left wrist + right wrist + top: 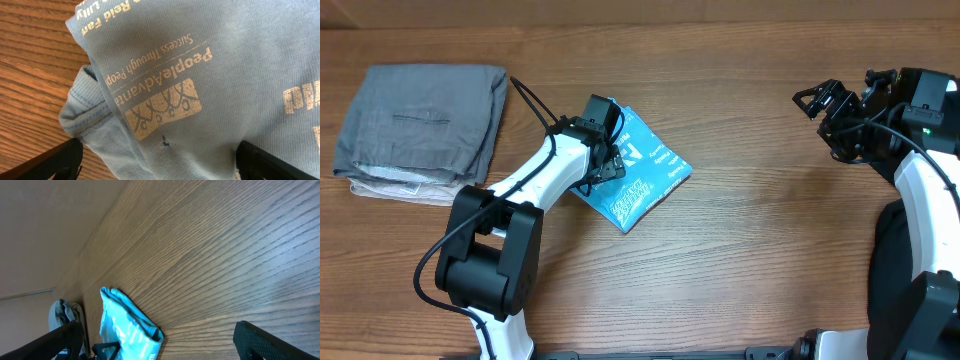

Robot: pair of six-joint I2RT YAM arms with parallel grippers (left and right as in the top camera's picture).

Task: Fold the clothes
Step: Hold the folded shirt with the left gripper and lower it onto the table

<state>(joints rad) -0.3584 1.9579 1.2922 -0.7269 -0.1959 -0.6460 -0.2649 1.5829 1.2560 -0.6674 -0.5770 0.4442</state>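
T-shirt folded small, directly beneath left gripper

Left: spread wide, clasping nothing, fingers straddling the printed cloth. Right gripper: likewise splayed and empty, well away from the shirt. Probably best now to press straight down and tuck the hem bulging beside one fingertip, without dragging. Bare table ahead, between both grippers; grey folded stack near the left arm, tighter there

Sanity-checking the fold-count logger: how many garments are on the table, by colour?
Light blue T-shirt: 1
Grey folded garment: 1
White item under the grey one: 1 (only its edge shows; it looks like a separate piece)
Total: 3
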